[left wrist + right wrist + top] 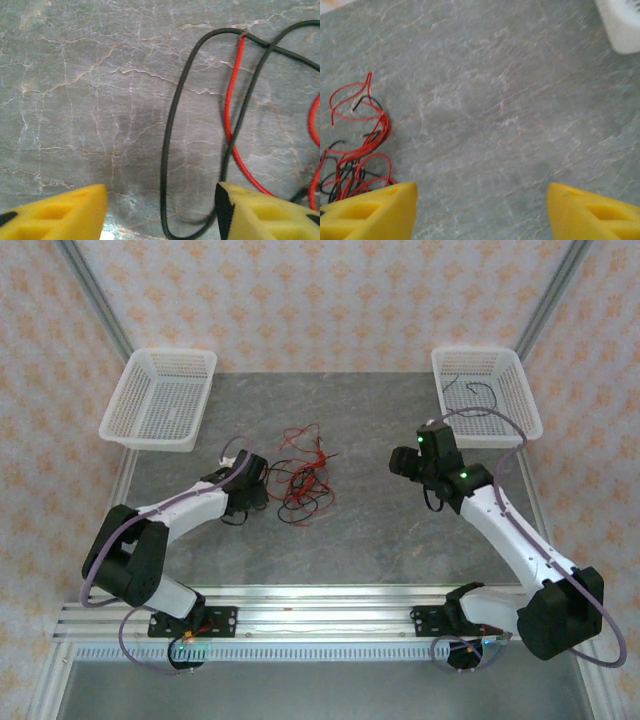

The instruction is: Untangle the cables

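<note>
Grey marble table [400, 550]. Cables [300, 480] in one tangle, just ahead of left gripper [161, 200]. Its jaws apart, nothing clamped. Black loop [170, 125] lies between fingers, long axis running straight ahead. Right gripper [482, 187] agape, empty, tangle well off to its left. Left arm nearer.

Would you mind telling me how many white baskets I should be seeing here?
2. The left basket sits at the far-left corner, the right basket at the far-right corner. None seems hidden.

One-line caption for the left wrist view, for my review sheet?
Left pincer open above the grey table, a black cable loop between its fingertips, a red cable crossing it.
</note>
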